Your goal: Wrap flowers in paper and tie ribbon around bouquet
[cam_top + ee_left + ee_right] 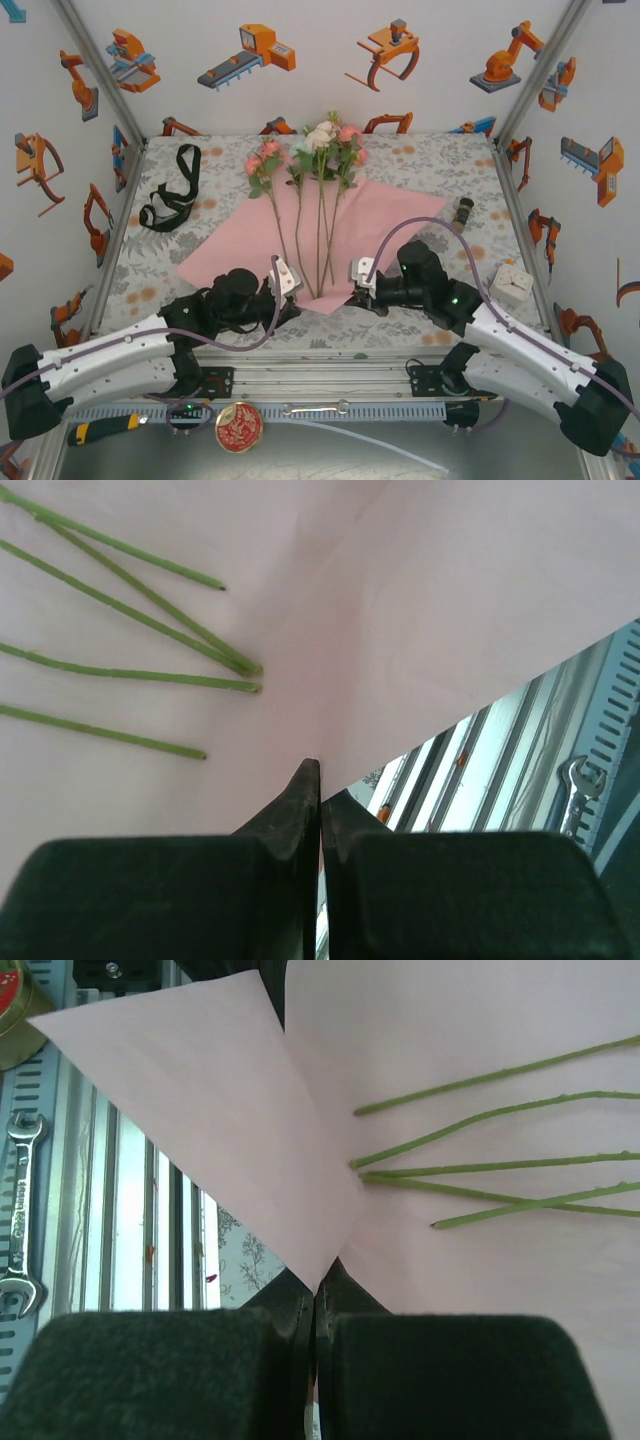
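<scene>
The pink paper [385, 222] lies spread on the flowered tablecloth. The flowers [322, 148] lie on it, heads at the far side and thin green stems [130, 670] pointing toward the arms. My left gripper [320, 772] is shut on the paper's near edge, left of the stem ends [300, 292]. My right gripper [316, 1288] is shut on the paper's near corner, and a pointed flap [200, 1110] of it stands up beside the stems [500, 1165]. From above, the left gripper [287, 279] and the right gripper [356, 282] flank the stem ends. The black ribbon [170, 196] lies coiled at the far left.
A white block [510, 283] and a small dark cylinder [464, 210] sit on the right of the table. A wrench [20, 1210], a round red tin [238, 425] and a yellow-handled tool [100, 430] lie on the metal rail near the bases. Walls enclose the table.
</scene>
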